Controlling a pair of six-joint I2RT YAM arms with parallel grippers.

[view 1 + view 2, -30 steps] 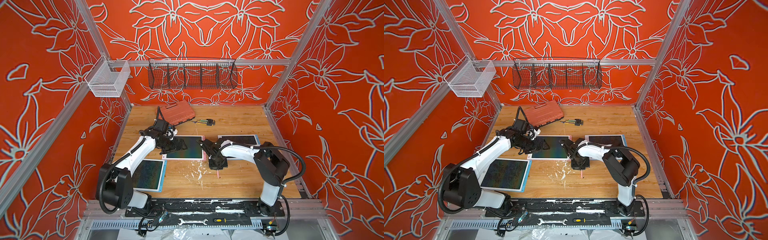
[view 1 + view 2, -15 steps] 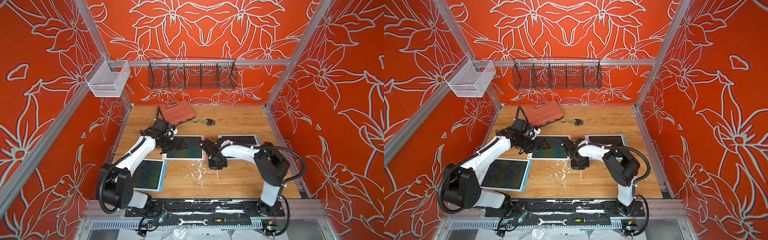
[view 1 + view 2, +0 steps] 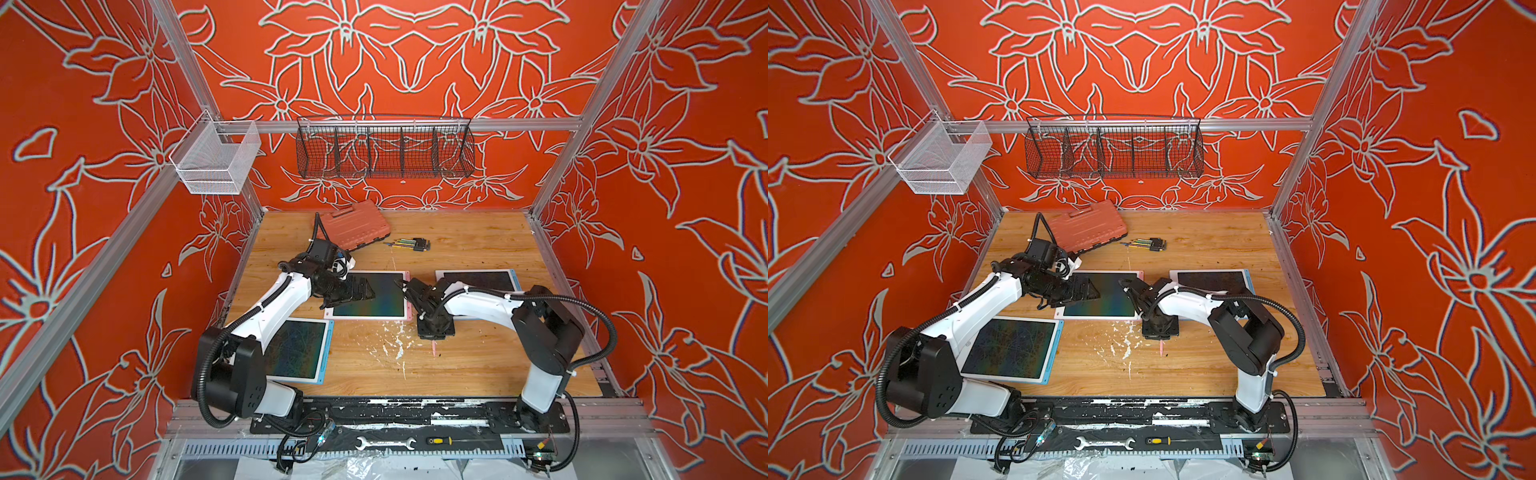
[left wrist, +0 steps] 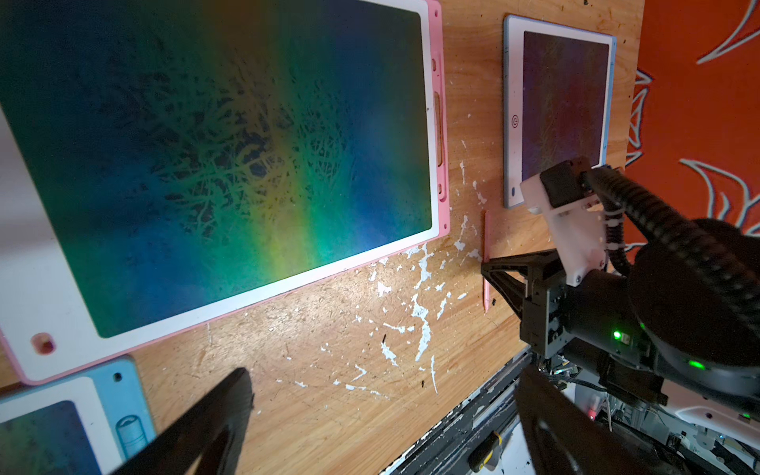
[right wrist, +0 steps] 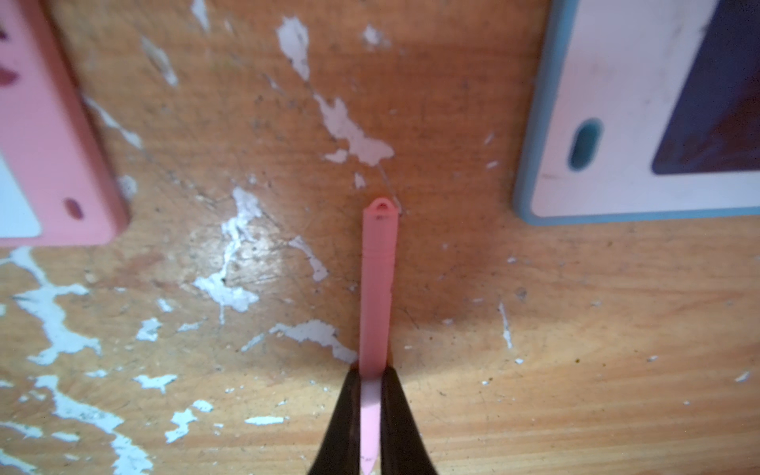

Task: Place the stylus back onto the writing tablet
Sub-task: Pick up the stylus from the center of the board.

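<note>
Near pink tablet (image 5: 53, 144), right jaws pinching stylus (image 5: 378, 288), left jaws wide

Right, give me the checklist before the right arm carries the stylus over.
1. Right pincer shut on the pink stylus: ok.
2. Stylus lifted off the table: cannot tell.
3. Pink tablet has its side slot empty: ok.
4. Left pincer open, away from that slot: ok.
5. Table between stylus and pink tablet free of obstacles: ok.
</note>
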